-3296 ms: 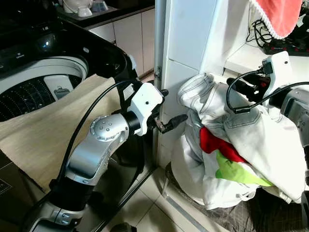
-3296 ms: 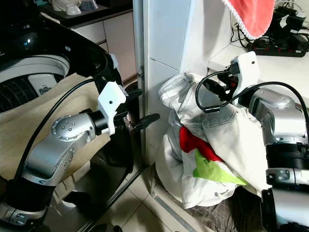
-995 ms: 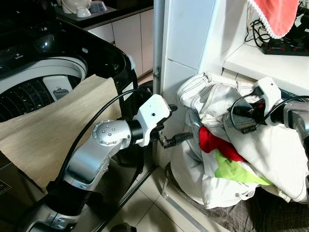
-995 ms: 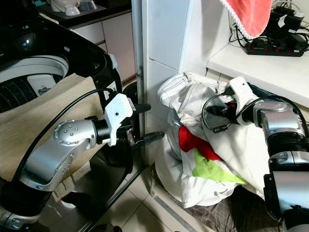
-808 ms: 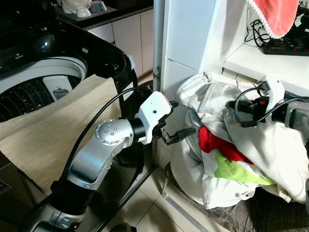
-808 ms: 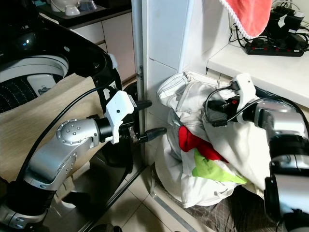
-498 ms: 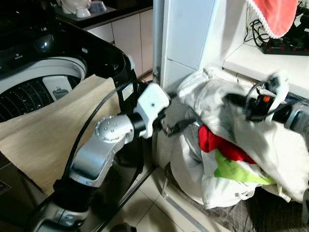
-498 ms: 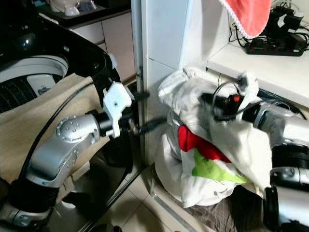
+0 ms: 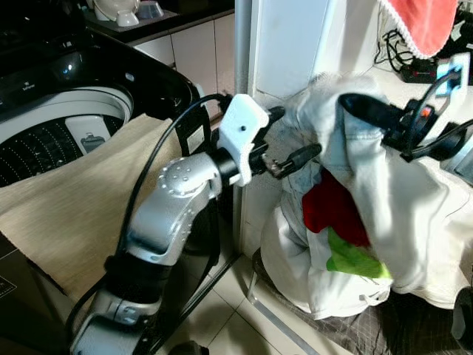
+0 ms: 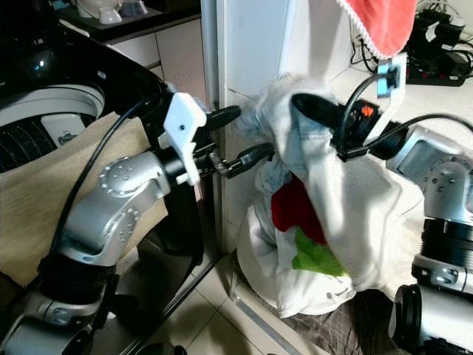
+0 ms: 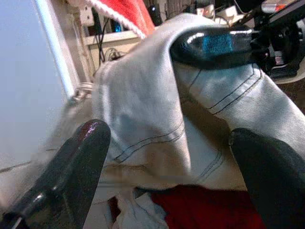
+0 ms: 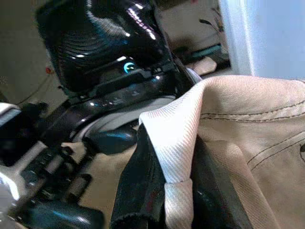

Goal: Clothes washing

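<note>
- White garment (image 9: 377,177): hanging lifted above the pile, waistband end draped over the R gripper; stitched seams suggest trousers or jacket, can't tell which. Held high prob. so it is coming free of the other clothes before going to the washer.
- R gripper (image 12: 167,191): fingers clamping together on a fold of the garment's hem; wrist view showing cloth pinched between the two black pads. Sitting up near the shelf edge, over the pile.
- L gripper (image 9: 288,148): fingers standing apart, tips just reaching the garment's near side, cloth lying between them in wrist view but not yet pinched. Likely positioning for a second hold to share the weight.
- Red item (image 9: 332,207) & green item (image 9: 355,259): sitting under the lifted cloth, within the pile; red partly wrapped by white folds, so risk of being dragged along.
- Seat (image 9: 347,333): dark cloth-topped, on metal legs beneath the pile, holding the rest of the laundry.
- Washer (image 9: 66,126): top-loader to robot's left, lid open, drum showing; well apart from garment, so a carry across is pending.
- Beige cloth (image 9: 81,200): draping over washer's front rim.
- Pink towel (image 9: 425,22): hanging above the shelf.
</note>
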You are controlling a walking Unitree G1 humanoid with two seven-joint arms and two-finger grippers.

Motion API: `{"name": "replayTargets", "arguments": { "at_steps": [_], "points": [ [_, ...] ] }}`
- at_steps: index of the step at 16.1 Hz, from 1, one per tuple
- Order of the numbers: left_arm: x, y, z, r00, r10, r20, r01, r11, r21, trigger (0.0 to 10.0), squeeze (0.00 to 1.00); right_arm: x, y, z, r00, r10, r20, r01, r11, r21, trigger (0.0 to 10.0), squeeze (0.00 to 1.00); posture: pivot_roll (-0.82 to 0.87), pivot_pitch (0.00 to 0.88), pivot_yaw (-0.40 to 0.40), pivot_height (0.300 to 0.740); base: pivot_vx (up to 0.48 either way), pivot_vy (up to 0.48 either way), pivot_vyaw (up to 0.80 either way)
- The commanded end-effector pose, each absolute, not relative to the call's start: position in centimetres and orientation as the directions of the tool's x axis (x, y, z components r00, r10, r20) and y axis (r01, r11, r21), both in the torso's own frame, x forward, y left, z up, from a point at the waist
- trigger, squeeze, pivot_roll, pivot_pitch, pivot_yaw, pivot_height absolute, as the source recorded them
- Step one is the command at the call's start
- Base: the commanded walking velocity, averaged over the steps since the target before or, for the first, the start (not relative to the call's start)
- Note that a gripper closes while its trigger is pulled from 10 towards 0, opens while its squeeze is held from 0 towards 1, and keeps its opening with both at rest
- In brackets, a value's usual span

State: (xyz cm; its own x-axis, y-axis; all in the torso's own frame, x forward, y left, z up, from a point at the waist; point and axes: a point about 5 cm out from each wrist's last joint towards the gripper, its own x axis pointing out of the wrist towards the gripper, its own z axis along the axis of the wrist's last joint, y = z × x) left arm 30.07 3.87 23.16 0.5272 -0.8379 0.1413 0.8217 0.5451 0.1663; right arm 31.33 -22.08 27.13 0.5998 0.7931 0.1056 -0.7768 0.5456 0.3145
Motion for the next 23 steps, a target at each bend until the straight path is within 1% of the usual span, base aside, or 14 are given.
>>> {"name": "replayTargets", "arguments": {
  "at_steps": [1, 2, 4, 5, 7, 8, 10, 16, 17, 18, 19, 23],
  "points": [
    [30.3, 3.3, 24.0, 0.523, -0.835, 0.171, 0.812, 0.549, 0.200, 10.0, 1.00, 30.5, -21.4, 28.5, 0.553, 0.818, 0.160, -0.820, 0.500, 0.280, 0.0, 0.00, -0.08, 0.000, 0.027, 0.740, 0.000, 0.000, 0.00],
    [30.5, 3.1, 24.3, 0.531, -0.826, 0.188, 0.801, 0.562, 0.206, 10.0, 1.00, 30.3, -21.2, 28.6, 0.541, 0.825, 0.165, -0.828, 0.487, 0.279, 0.0, 0.00, -0.08, 0.000, 0.026, 0.740, 0.000, 0.000, 0.00],
    [30.5, 2.8, 24.4, 0.523, -0.831, 0.190, 0.802, 0.555, 0.223, 10.0, 1.00, 29.8, -20.8, 28.9, 0.532, 0.829, 0.171, -0.833, 0.476, 0.281, 0.0, 0.00, -0.08, 0.000, 0.025, 0.740, 0.000, 0.000, 0.00],
    [30.5, 2.5, 24.3, 0.511, -0.839, 0.186, 0.810, 0.543, 0.221, 10.0, 0.27, 29.6, -20.5, 28.9, 0.528, 0.832, 0.172, -0.835, 0.471, 0.285, 0.0, 0.00, -0.08, 0.000, 0.025, 0.740, 0.000, 0.000, 0.00],
    [30.5, 2.0, 24.0, 0.505, -0.844, 0.179, 0.815, 0.535, 0.222, 10.0, 0.00, 29.3, -20.1, 28.8, 0.514, 0.839, 0.175, -0.842, 0.455, 0.290, 0.0, 0.00, -0.08, 0.000, 0.026, 0.740, 0.000, 0.000, 0.00],
    [30.5, 1.8, 23.7, 0.512, -0.843, 0.166, 0.810, 0.538, 0.232, 10.0, 0.00, 29.1, -19.8, 28.8, 0.505, 0.845, 0.176, -0.847, 0.446, 0.288, 0.0, 0.00, -0.08, 0.000, 0.029, 0.740, 0.000, 0.000, 0.00],
    [31.0, 1.8, 23.3, 0.552, -0.820, 0.153, 0.781, 0.572, 0.252, 10.0, 0.00, 28.7, -19.6, 29.0, 0.494, 0.850, 0.184, -0.854, 0.435, 0.285, 0.0, 0.00, -0.08, 0.000, 0.029, 0.740, 0.000, 0.000, 0.00],
    [32.3, 3.0, 23.2, 0.646, -0.746, 0.162, 0.699, 0.663, 0.267, 10.0, 0.00, 27.8, -19.2, 29.5, 0.463, 0.860, 0.215, -0.873, 0.401, 0.279, 0.0, 0.00, -0.09, 0.000, 0.036, 0.740, 0.000, 0.000, 0.00],
    [32.4, 3.1, 23.3, 0.644, -0.745, 0.173, 0.701, 0.666, 0.257, 4.8, 0.00, 27.7, -19.1, 29.6, 0.457, 0.863, 0.216, -0.876, 0.395, 0.275, 0.0, 0.00, -0.09, 0.000, 0.037, 0.740, 0.000, 0.000, 0.00],
    [32.4, 3.0, 23.4, 0.641, -0.747, 0.179, 0.705, 0.664, 0.248, 2.7, 0.00, 27.6, -19.1, 29.6, 0.457, 0.863, 0.214, -0.876, 0.396, 0.275, 0.0, 0.00, -0.09, 0.000, 0.039, 0.740, 0.000, 0.000, 0.00],
    [32.4, 3.0, 23.5, 0.639, -0.747, 0.181, 0.706, 0.664, 0.246, 0.0, 0.00, 27.6, -19.1, 29.6, 0.459, 0.863, 0.213, -0.875, 0.398, 0.275, 0.0, 0.00, -0.09, 0.000, 0.039, 0.740, 0.000, 0.000, 0.00],
    [32.7, 3.2, 23.6, 0.644, -0.739, 0.195, 0.700, 0.673, 0.240, 0.0, 0.00, 27.5, -19.0, 29.5, 0.468, 0.859, 0.207, -0.871, 0.410, 0.271, 0.0, 0.00, -0.09, 0.000, 0.042, 0.740, 0.000, 0.000, 0.00]
  ]
}}
